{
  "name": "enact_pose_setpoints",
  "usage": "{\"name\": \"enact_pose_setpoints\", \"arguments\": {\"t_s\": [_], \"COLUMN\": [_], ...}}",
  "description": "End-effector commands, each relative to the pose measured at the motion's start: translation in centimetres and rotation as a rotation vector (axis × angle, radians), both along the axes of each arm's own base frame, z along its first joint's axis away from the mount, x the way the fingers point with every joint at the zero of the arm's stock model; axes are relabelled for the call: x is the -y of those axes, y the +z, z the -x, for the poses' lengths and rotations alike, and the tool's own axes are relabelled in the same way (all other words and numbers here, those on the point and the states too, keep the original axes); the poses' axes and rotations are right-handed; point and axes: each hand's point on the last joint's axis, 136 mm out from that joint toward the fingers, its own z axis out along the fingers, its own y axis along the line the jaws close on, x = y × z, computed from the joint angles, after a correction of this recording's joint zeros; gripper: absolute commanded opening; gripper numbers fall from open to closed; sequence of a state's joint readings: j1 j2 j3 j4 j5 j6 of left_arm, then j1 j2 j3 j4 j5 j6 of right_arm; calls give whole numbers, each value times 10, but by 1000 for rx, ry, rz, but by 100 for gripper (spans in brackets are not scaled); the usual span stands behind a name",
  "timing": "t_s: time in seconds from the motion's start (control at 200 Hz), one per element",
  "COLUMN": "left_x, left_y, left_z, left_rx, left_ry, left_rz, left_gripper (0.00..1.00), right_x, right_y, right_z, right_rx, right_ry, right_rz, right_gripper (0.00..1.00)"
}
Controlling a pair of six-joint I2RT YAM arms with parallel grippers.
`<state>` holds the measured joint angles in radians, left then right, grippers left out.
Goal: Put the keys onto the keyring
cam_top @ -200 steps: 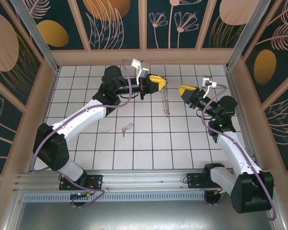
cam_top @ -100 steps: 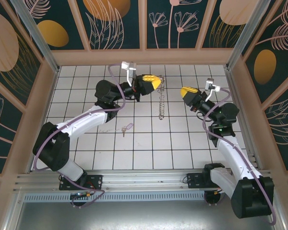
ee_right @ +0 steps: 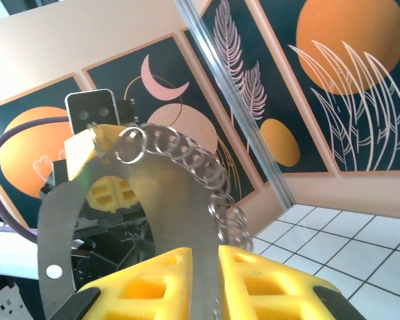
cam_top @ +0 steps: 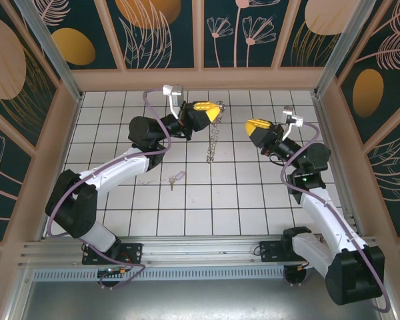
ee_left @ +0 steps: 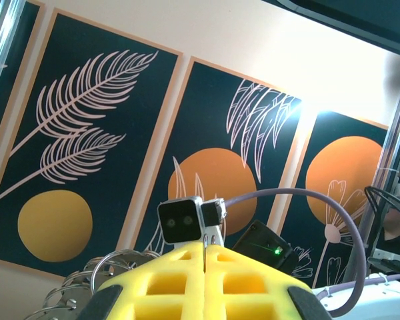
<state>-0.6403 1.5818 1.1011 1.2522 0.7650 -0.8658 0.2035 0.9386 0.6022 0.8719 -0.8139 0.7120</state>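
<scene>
As you look from above: left gripper up over back of tiled floor, jaws together, pinching keyring rim, small rings hanging below. Right gripper faces it, jaws slightly apart, short of ring's flat band. Key lies on floor, well apart from both grippers.

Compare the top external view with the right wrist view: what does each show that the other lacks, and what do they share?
Top external: the key with its lilac tag lying on the tiled table, apart from both arms. Right wrist: the keyring's flat grey band running down beyond the right pincer's fingers. Shared: the left pincer pinching the keyring, its small rings dangling.
</scene>
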Motion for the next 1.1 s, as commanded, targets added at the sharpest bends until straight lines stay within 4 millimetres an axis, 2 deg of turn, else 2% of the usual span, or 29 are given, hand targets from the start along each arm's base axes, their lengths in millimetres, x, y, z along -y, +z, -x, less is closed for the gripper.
{"name": "enact_pose_setpoints", "arguments": {"t_s": [0.0,0.21,0.36,0.741,1.096], "left_x": [-4,20,25,26,31], "left_y": [19,-8,-28,-33,-32], "left_z": [6,-20,-34,-24,-18], "left_rx": [46,9,57,146,125], "left_ry": [13,74,162,112,38], "left_rz": [25,-216,-404,-550,-536], "left_gripper": [0,0,0,0,0], "right_x": [-6,-10,-12,-15,-9], "right_y": [32,33,26,15,29], "right_z": [15,7,0,2,-3], "right_rx": [130,135,118,121,114], "right_ry": [32,34,44,147,166], "right_rz": [0,14,29,106,-15], "right_gripper": [19,19,19,18,16]}}
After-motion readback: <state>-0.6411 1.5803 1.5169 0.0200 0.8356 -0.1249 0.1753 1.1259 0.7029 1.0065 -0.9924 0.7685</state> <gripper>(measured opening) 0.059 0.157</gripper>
